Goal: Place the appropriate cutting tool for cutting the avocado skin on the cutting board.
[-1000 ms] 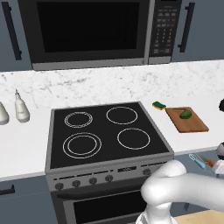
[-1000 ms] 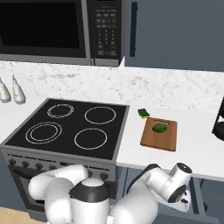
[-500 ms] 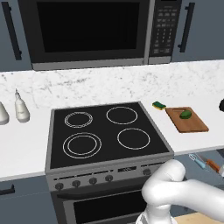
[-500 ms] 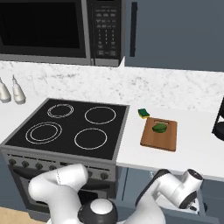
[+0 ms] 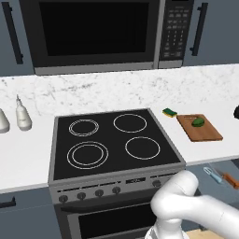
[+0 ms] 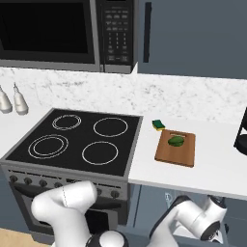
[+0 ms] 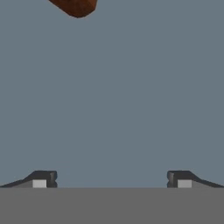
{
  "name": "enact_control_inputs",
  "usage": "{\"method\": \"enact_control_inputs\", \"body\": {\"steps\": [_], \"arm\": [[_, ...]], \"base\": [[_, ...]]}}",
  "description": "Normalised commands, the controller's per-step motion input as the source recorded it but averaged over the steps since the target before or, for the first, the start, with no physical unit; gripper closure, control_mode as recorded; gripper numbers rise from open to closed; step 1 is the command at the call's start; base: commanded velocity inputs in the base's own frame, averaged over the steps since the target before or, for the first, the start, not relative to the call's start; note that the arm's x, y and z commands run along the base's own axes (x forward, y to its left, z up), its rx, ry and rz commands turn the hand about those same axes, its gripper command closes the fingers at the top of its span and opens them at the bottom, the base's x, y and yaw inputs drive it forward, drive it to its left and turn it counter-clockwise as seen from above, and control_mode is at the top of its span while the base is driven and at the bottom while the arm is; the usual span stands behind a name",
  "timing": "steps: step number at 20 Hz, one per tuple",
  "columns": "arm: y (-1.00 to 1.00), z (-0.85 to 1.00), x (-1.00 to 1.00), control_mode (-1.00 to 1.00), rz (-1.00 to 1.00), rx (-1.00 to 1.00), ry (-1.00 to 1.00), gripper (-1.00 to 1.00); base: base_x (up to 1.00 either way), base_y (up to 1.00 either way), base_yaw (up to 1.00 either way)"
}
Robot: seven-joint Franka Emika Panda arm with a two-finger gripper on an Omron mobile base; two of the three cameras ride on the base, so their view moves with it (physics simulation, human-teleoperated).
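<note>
The cutting board (image 5: 200,128) (image 6: 176,148) lies on the counter right of the stove, with the dark green avocado (image 5: 198,122) (image 6: 176,141) on it. Below the counter edge, the knife's orange-brown handle (image 5: 230,180) lies beside a light-blue-handled tool (image 5: 214,174) in what looks like an open drawer. In the hand view my gripper (image 7: 111,180) stands open over a flat grey surface, fingertips (image 7: 42,179) wide apart with nothing between them. The rounded end of an orange-brown handle (image 7: 77,7) shows at the top edge, well ahead of the fingers. My wrist (image 6: 212,226) hangs low under the counter.
A green-and-yellow sponge (image 5: 169,112) (image 6: 158,125) lies just behind the board. The black stove (image 5: 112,142) fills the middle and two white bottles (image 5: 22,116) stand at far left. A black appliance (image 6: 241,135) stands at the right counter end.
My hand has sunk lower and further right below the counter edge. The jaws have stayed wide open. The board, avocado and sponge have not moved.
</note>
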Motion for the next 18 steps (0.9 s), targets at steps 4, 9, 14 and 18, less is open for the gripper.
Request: {"method": "enact_control_inputs", "body": {"steps": [4,9,14,18], "arm": [[-0.05,0.00,-0.62,-1.00,-0.01,0.02,0.03,-1.00],[-0.14,0.00,-0.74,-1.00,-0.02,0.01,0.00,-1.00],[0.12,0.13,0.49,-1.00,0.00,0.04,0.00,-1.00],[0.14,0.24,0.98,-1.00,0.00,0.00,0.00,-1.00]], "base": [[0.00,0.00,0.00],[0.00,0.00,0.00],[0.00,0.00,0.00],[0.00,0.00,0.00]]}}
